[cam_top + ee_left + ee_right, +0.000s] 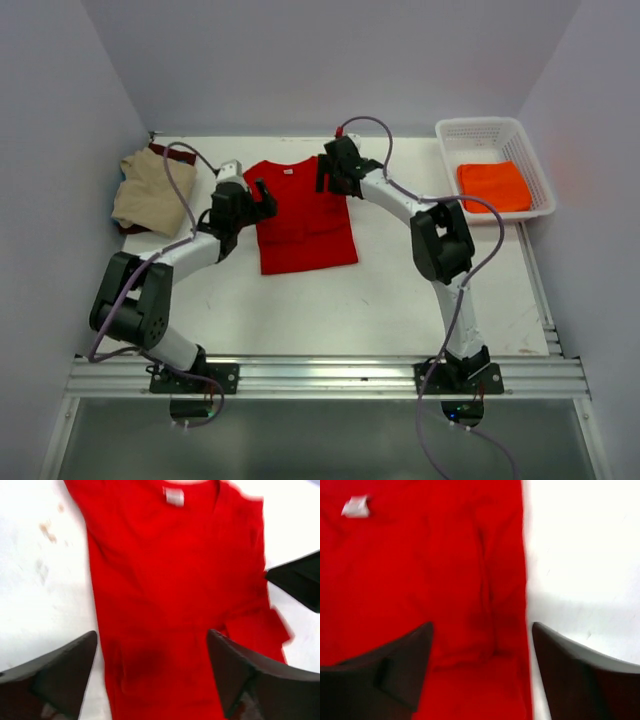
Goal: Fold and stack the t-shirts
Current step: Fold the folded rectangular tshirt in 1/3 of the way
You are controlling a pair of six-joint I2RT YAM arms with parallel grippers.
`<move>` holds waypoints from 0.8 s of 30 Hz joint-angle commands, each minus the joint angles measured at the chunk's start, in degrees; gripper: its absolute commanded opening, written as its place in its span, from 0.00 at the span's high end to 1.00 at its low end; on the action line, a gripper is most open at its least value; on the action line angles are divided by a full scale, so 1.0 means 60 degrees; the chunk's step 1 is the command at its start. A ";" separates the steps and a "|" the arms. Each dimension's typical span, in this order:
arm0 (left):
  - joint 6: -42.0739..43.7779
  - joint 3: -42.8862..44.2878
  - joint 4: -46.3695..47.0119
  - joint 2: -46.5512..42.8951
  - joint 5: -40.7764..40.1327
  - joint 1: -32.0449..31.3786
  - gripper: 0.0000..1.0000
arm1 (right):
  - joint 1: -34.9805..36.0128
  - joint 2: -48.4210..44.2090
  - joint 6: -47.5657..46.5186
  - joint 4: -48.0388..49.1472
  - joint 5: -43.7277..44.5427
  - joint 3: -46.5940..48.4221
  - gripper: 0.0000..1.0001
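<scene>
Pincers on both arms stand released: the left pincer [151, 634] straddles the left edge of the red t-shirt [305, 225] and the right pincer [482, 625] its right edge, neither gripping cloth. That shirt lies flat mid-counter [400, 300], white neck label [174, 496] toward the far side. Beyond, a folded tan t-shirt [148, 190] sits on a dark maroon t-shirt [163, 150] at far left, and an orange t-shirt [493, 185] lies folded in a white basket [490, 124] at far right.

White plastic basket [485, 140] at far-right corner of table [380, 300]; alu rail [330, 377] along near edge.
</scene>
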 commanded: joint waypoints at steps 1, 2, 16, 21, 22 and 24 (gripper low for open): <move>-0.0150 0.1104 0.0715 -0.0161 0.0034 0.0997 0.00 | -0.0380 0.1028 -0.0042 -0.1499 0.1394 0.2717 0.10; -0.0136 0.1555 0.0454 -0.0234 0.0152 0.1217 0.00 | -0.0438 0.1015 -0.0057 -0.1559 0.1409 0.2870 0.02; -0.0297 -0.0270 -0.0395 -0.2491 0.2583 0.1308 0.00 | -0.0351 -0.3597 -0.0423 0.2161 -0.0609 -0.3614 0.25; -0.0414 -0.0886 -0.0033 -0.2214 0.3390 0.0810 0.20 | -0.0337 -0.3658 0.0161 0.2888 -0.3430 -0.4421 1.00; -0.0458 -0.0959 0.0055 -0.2126 0.3710 0.0780 0.24 | -0.0351 -0.3585 0.0511 0.3111 -0.4020 -0.4684 1.00; -0.0604 -0.1120 0.0392 -0.1862 0.4136 0.0751 0.35 | -0.0307 -0.3161 0.0879 0.3506 -0.5437 -0.4745 1.00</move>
